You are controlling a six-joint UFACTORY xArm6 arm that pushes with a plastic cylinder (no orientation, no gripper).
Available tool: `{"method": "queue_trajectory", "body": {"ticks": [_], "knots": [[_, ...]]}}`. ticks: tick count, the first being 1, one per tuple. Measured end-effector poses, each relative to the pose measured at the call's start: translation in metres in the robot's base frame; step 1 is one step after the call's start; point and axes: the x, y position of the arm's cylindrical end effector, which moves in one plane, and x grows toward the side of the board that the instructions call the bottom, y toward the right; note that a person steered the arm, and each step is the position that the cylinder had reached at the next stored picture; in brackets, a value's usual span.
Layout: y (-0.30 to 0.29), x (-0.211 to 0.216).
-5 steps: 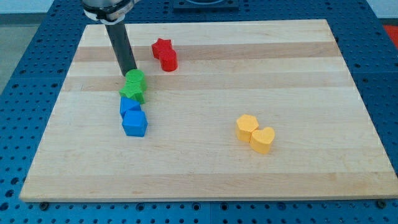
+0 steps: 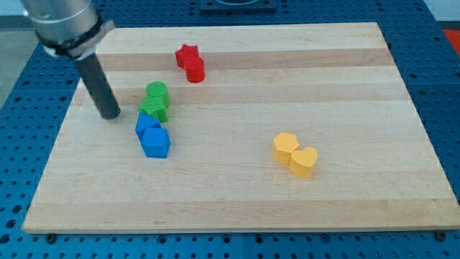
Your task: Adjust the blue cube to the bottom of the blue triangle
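One blue cube (image 2: 155, 142) touches blue triangle (image 2: 146, 123) — my tip (image 2: 110, 115) left.

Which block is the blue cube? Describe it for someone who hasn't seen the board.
On the wooden board, find the left-hand column of blocks beside my tip. The blue cube is its lowest piece, touching the blue triangle below the green blocks; it alone shows flat square faces.

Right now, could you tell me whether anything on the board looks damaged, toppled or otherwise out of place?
Nothing stands out. The blue cube sits against the blue triangle on its bottom side, green blocks just above them, red pair and yellow pair intact. My tip is left of the blue triangle, touching nothing.
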Motion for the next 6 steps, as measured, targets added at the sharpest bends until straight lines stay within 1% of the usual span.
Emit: {"method": "queue_trajectory", "body": {"ticks": [1,4,6], "knots": [[0.006,0.015],[0.038,0.015],[0.046,0.015]]}}
